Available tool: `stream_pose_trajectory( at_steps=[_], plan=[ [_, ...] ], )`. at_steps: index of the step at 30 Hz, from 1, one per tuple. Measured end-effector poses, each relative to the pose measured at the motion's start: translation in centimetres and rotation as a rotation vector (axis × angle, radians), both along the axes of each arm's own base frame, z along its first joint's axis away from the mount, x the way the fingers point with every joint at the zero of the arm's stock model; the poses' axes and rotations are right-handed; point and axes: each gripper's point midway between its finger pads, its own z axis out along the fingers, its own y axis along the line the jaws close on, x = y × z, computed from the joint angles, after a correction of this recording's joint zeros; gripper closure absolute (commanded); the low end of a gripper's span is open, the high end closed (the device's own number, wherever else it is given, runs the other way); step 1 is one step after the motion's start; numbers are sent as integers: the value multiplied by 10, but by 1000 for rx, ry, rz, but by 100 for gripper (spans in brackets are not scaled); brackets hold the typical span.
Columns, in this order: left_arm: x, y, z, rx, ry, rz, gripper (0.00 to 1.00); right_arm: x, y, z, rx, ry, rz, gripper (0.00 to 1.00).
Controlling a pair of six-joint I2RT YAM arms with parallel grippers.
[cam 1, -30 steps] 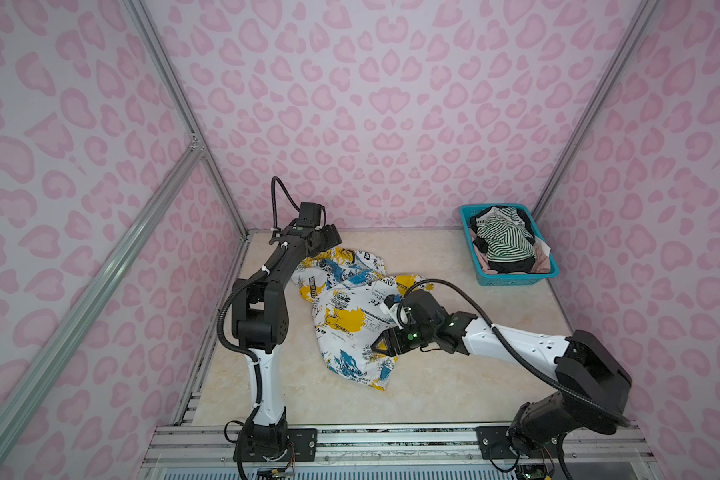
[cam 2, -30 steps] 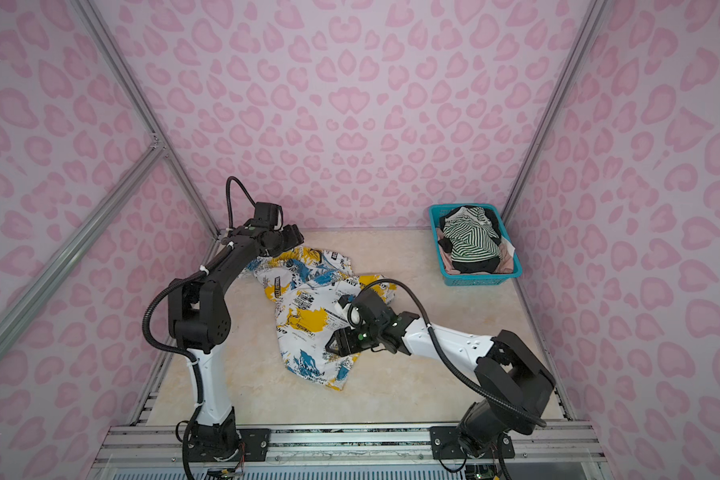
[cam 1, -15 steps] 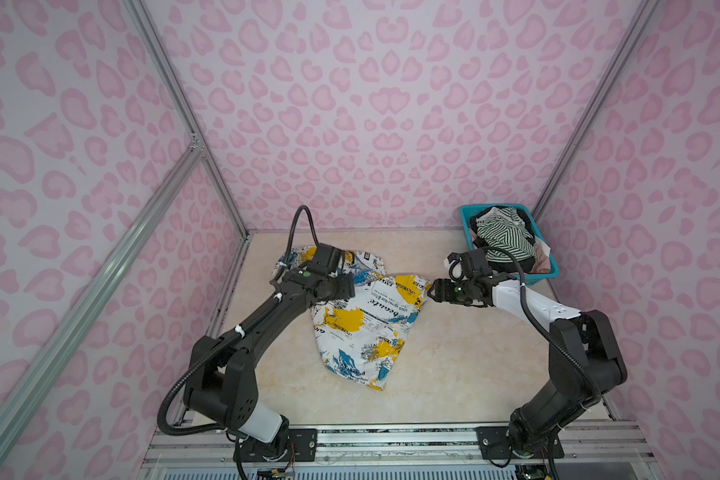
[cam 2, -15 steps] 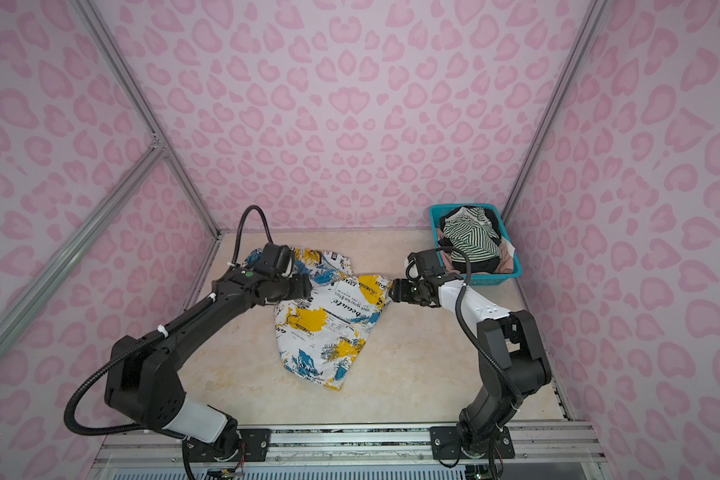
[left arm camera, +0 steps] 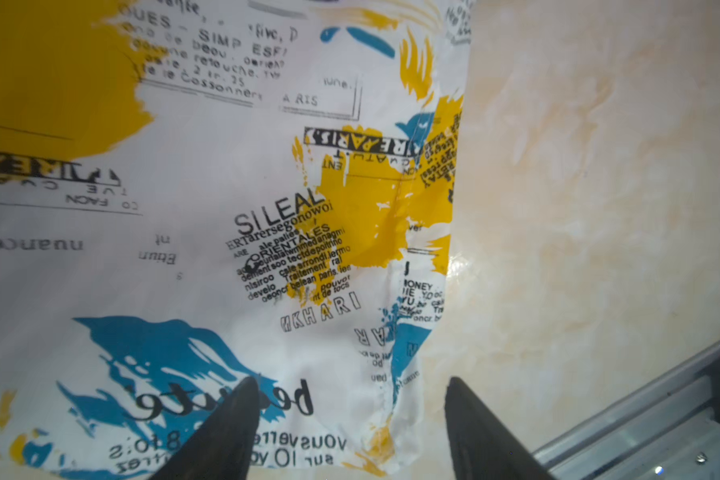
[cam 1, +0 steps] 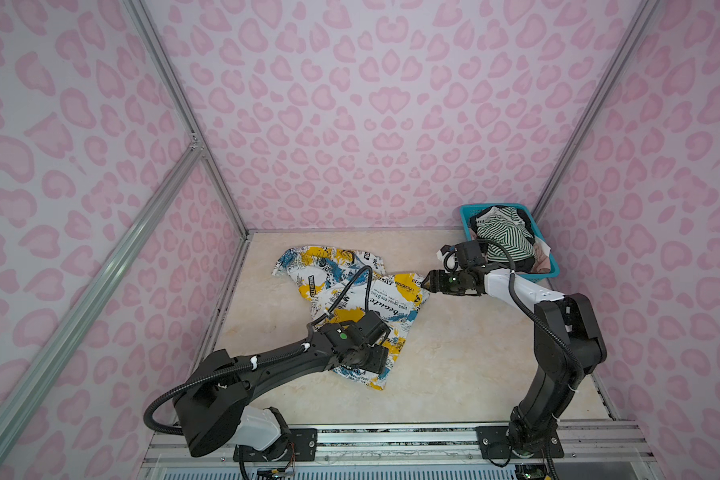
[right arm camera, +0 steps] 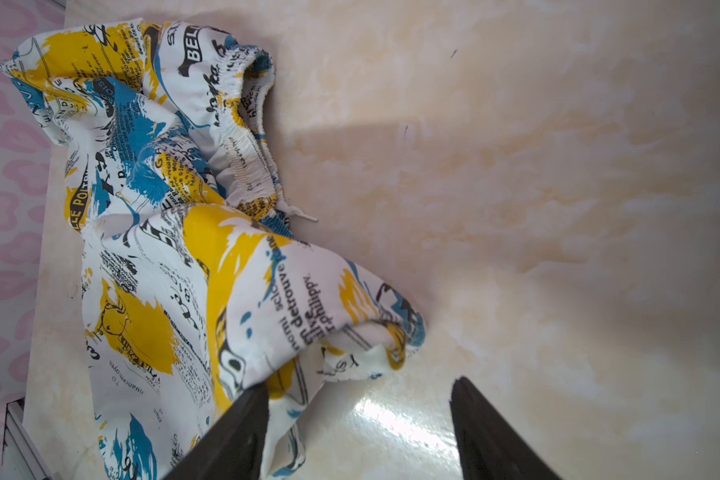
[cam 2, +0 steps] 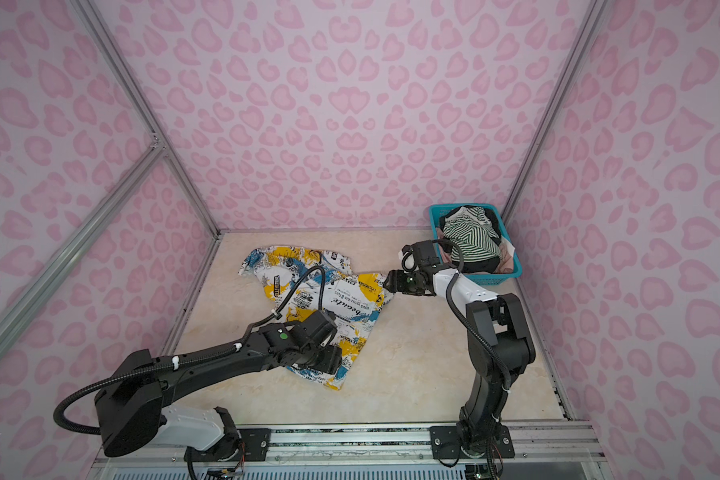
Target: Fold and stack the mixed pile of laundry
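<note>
White crumpled printed cloth (cam 1: 333,270) on glossy marbled tabletop (cam 1: 454,353), left hand (left arm camera: 350,380) and right hand (right arm camera: 360,383) both apart.

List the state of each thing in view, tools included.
printed garment: unfolded, rumpled on the table
left tool: open, over the garment's near end
right tool: open, at the garment's basket-side corner
basket: upright, filled with garments
striped top: bunched, topmost in the basket
black garment: bunched beneath the striped top
</note>
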Motion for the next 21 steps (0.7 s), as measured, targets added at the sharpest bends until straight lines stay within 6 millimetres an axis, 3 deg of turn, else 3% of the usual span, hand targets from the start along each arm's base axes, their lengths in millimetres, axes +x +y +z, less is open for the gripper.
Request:
stream_pose_trajectory(
  at_steps=[5, 13, 17, 21],
  plan=[
    [-20, -11, -24, 69, 33, -64, 35, -4, -4, 0, -24, 3, 4, 31],
    [-27, -21, -31, 82, 43, -55, 59, -6, -9, 0, -55, 2, 13, 32],
    [-25, -19, -35, 97, 42, -26, 59, -5, -13, 0, -63, -3, 7, 32],
    [-21, -14, -40, 123, 27, 11, 50, -2, -19, 4, -69, -10, -1, 31]
  ],
)
